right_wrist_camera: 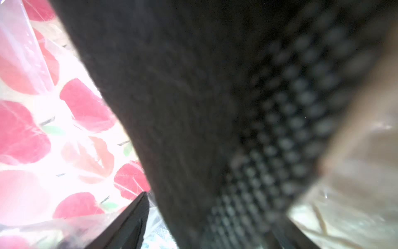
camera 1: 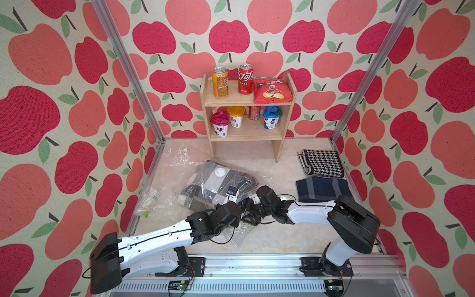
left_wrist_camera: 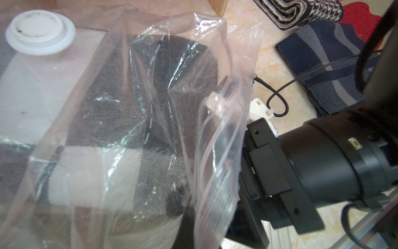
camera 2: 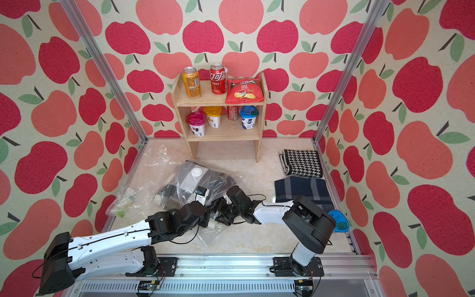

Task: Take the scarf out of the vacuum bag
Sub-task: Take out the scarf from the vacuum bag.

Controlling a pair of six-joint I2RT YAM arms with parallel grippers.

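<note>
Marbled beige tabletop (camera 1: 280,164) carried, directly on it, a wooden two-tier shelf (camera 1: 279,146) at back centre, the crumpled vacuum bag (camera 1: 223,180) mid-table, a smaller clear bag (camera 1: 151,200) at the left edge, and a folded houndstooth cloth (camera 1: 322,163) just beside a navy plaid cloth (camera 1: 321,189) at the right edge.

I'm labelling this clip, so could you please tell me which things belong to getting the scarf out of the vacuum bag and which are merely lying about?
For the job: vacuum bag, checked scarf inside it.
Lying about: houndstooth scarf, navy plaid scarf, small clear bag, wooden shelf with cans, cups and crisps.
</note>
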